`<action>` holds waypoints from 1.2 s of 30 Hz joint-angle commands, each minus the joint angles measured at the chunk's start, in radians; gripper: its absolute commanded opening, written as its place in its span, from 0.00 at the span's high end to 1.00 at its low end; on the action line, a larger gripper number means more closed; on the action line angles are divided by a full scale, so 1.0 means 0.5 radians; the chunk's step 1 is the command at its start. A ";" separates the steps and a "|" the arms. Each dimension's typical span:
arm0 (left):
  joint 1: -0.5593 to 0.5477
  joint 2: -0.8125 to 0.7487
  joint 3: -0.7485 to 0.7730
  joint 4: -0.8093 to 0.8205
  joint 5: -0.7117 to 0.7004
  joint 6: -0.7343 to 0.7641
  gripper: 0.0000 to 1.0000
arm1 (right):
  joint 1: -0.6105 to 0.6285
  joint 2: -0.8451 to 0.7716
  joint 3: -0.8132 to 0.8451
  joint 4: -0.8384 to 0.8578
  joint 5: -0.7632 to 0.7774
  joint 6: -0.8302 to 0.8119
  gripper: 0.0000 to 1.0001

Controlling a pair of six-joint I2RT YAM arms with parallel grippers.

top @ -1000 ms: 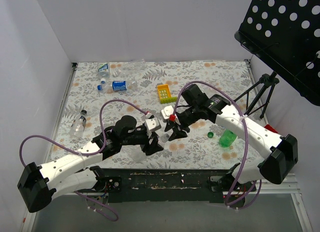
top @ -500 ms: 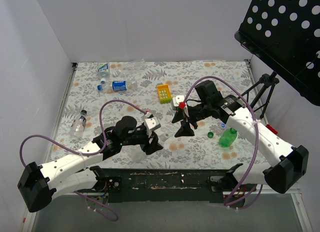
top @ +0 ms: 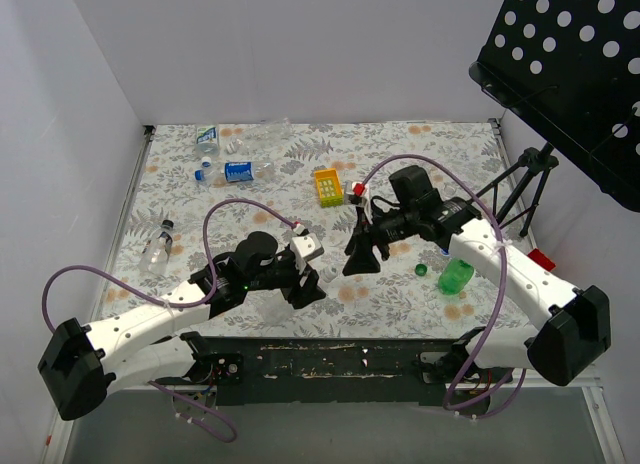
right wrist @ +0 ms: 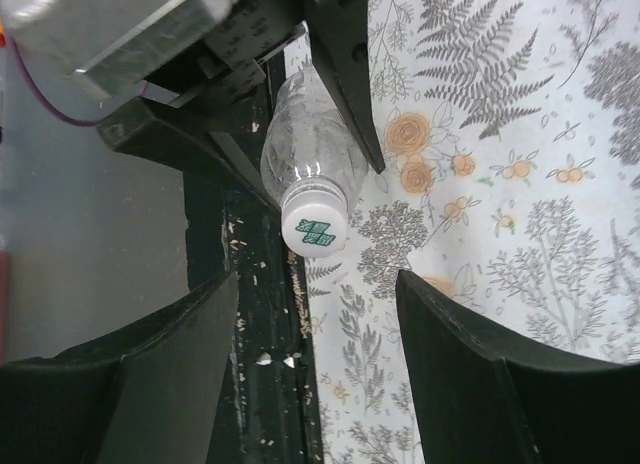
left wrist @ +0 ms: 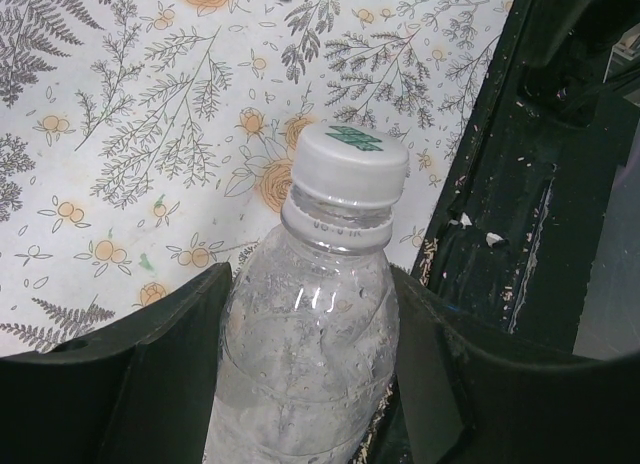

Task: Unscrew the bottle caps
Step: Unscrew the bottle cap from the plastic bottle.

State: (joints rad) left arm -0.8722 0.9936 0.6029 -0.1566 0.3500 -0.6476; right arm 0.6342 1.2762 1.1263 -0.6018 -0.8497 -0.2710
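Near table (left wrist: 120, 134) front edge: holding clear bottle (left wrist: 305, 354) clamped in left gripper (left wrist: 300, 329), white cap (left wrist: 353, 162) still seated. Just released cap with right gripper (right wrist: 318, 339), jaws now apart, backed off, facing cap. Probably resetting for another twist; unscrewing unfinished.

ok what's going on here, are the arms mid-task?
Mid-task. The left gripper is clamped around a clear bottle near the front edge of the table, and the bottle's white cap is on. The right gripper is open, facing that cap end-on without touching it. A green bottle and a loose green cap lie on the right, and other bottles sit at the far left.
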 commanded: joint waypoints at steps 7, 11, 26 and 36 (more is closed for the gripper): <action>0.002 0.047 0.073 0.049 -0.040 -0.012 1.00 | -0.004 0.058 -0.148 0.344 -0.034 0.527 0.28; 0.002 0.065 0.086 0.062 -0.040 -0.027 1.00 | 0.029 0.113 -0.151 0.348 0.046 0.585 0.28; 0.002 0.090 0.080 0.083 -0.053 -0.033 1.00 | 0.124 0.298 -0.028 0.332 0.077 0.619 0.38; 0.002 0.081 0.070 0.056 -0.056 0.012 1.00 | 0.146 0.295 0.002 0.241 -0.104 0.273 0.93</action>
State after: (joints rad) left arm -0.8722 1.0439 0.6048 -0.1356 0.3244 -0.6609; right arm 0.7006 1.4223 1.0733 -0.4561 -0.8188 -0.0032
